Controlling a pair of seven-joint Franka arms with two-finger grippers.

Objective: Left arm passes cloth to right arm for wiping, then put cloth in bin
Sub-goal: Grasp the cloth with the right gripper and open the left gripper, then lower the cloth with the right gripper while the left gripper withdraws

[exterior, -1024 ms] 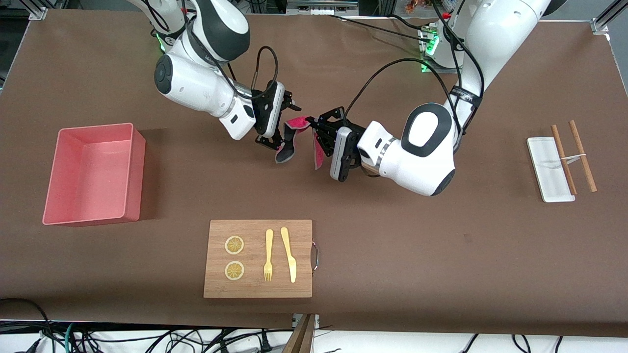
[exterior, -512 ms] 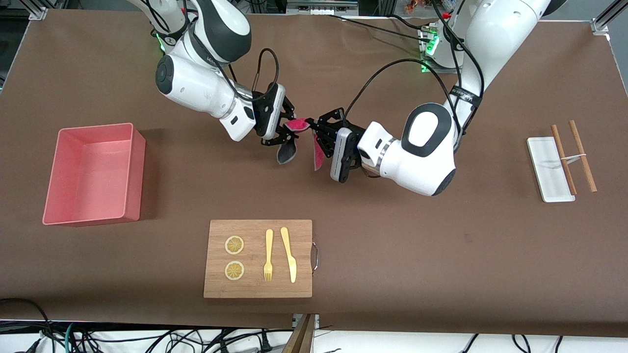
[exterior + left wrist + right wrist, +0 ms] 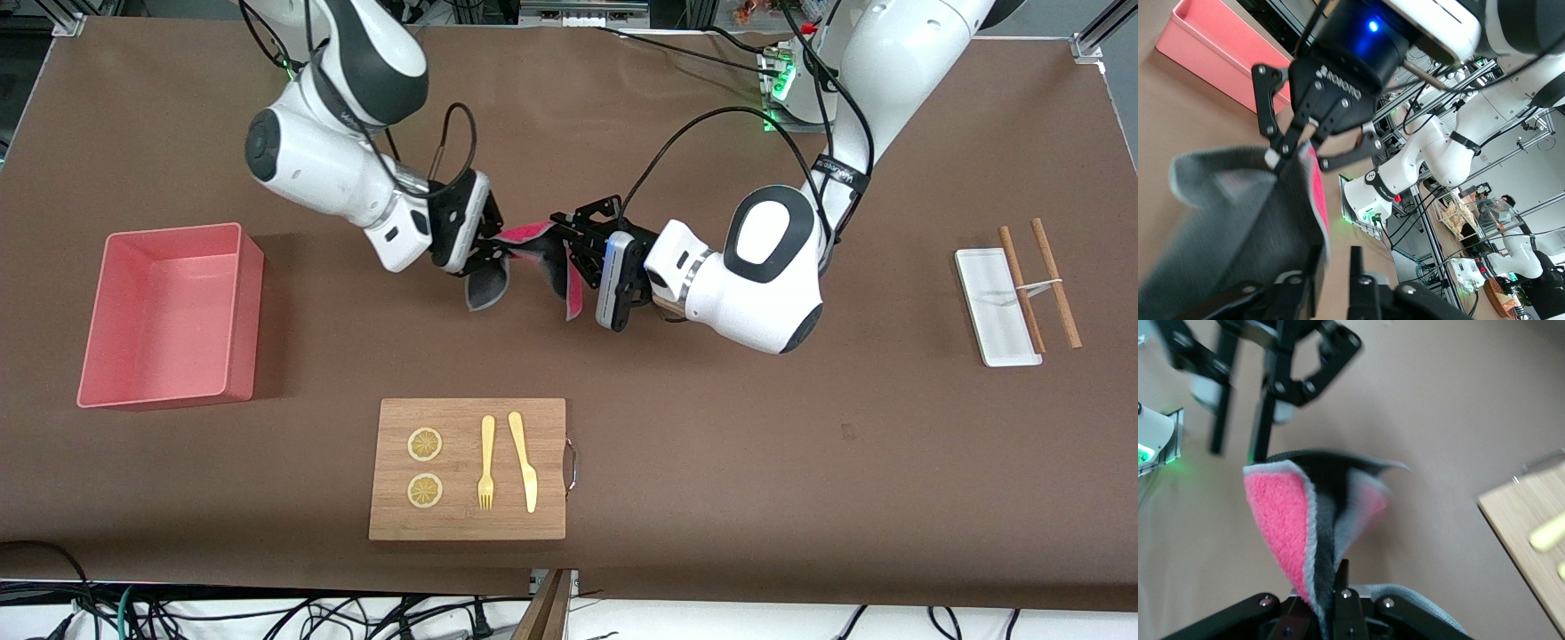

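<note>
The magenta cloth [image 3: 524, 236] with its grey underside hangs in the air over the middle of the table, stretched between the two grippers. My right gripper [image 3: 487, 253] is shut on one end of it; the right wrist view shows its jaws [image 3: 1331, 583] pinching the folded cloth [image 3: 1281, 513]. My left gripper [image 3: 564, 240] is open: in the left wrist view [image 3: 1331, 277] bare table shows between its fingers, and the cloth [image 3: 1238, 213] lies against the outside of one finger. The pale pink bin [image 3: 173, 229] stands at the right arm's end of the table and also shows in the left wrist view [image 3: 1211, 47].
A wooden cutting board [image 3: 551, 471] with two lemon slices, a yellow fork and a yellow knife lies nearer the front camera. A white tray [image 3: 996, 307] with two chopsticks [image 3: 1056, 283] across it lies at the left arm's end.
My right gripper has drawn back toward the bin's end of the table with the cloth in it, pulling the cloth out long. The left arm has barely moved.
</note>
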